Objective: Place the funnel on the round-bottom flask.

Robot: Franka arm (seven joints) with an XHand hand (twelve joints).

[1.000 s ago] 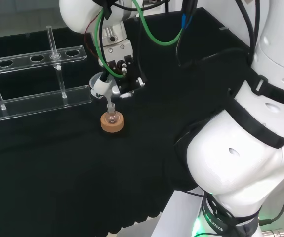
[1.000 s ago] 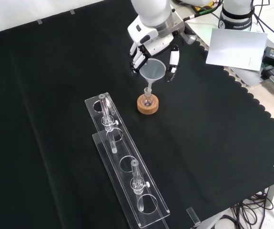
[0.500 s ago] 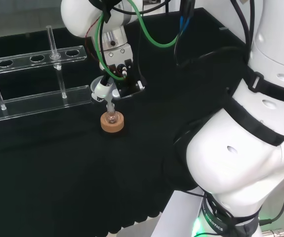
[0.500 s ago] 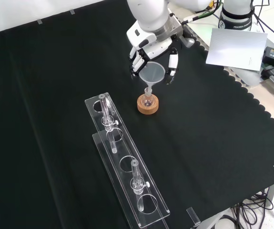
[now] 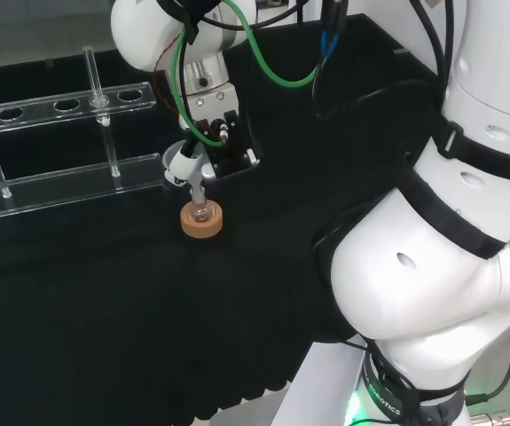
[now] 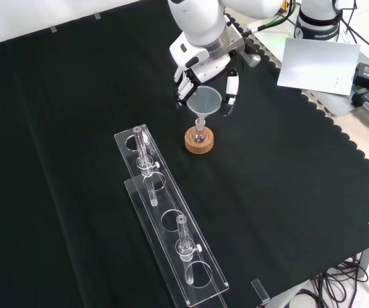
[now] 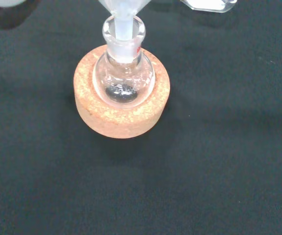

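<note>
Lowered slightly, hand [image 6: 205, 69] hovers open around funnel [image 6: 204, 102] seated in flask [image 6: 199, 133].

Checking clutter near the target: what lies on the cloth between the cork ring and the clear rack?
Nothing: in the front view, bare black cloth separates the cork ring from the clear rack.

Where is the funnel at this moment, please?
In the front view the funnel is at top centre, its stem inside the neck of the round-bottom flask on the cork ring, with the robot hand just above its bowl.
</note>
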